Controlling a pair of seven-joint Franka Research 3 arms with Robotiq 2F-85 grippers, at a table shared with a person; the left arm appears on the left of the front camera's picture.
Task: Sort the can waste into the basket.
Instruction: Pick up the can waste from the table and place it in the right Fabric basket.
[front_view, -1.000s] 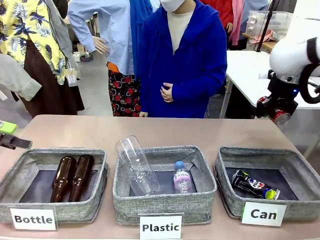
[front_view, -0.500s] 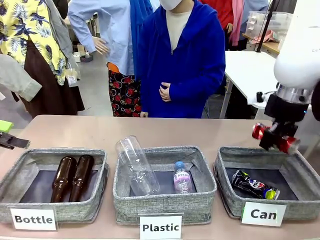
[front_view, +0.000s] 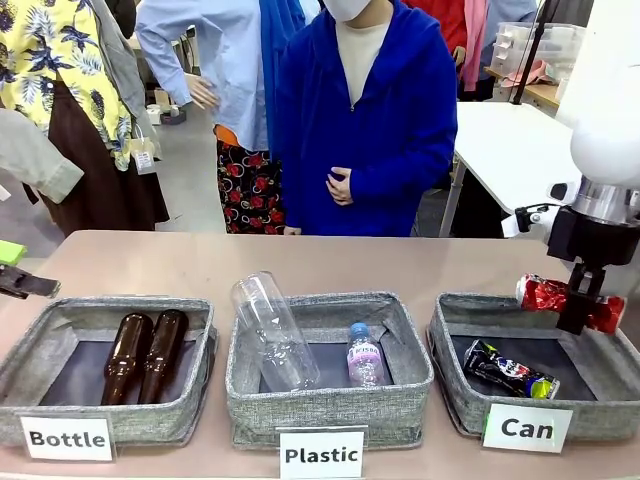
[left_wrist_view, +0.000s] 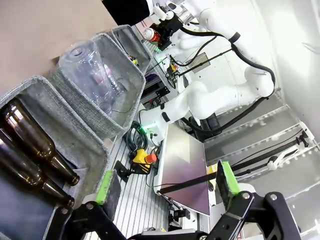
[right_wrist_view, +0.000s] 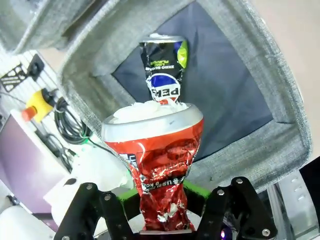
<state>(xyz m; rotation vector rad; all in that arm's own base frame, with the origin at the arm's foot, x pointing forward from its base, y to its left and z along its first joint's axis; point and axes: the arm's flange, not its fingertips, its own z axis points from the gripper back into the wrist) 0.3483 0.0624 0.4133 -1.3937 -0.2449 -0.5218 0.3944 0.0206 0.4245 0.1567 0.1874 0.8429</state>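
Above basket (front_view: 600, 345): red can (front_view: 545, 294) in right pincer (front_view: 578, 303).

Basket signs (front_view: 527, 428) read "Bottle", "Plastic", "Can".

Beyond the beige table (front_view: 180, 262), a grey floor (front_view: 190, 170) runs back past hanging clothes. A white table (front_view: 500, 150) stands to the right, with clear plastic boxes (front_view: 540, 45) on another surface behind it.
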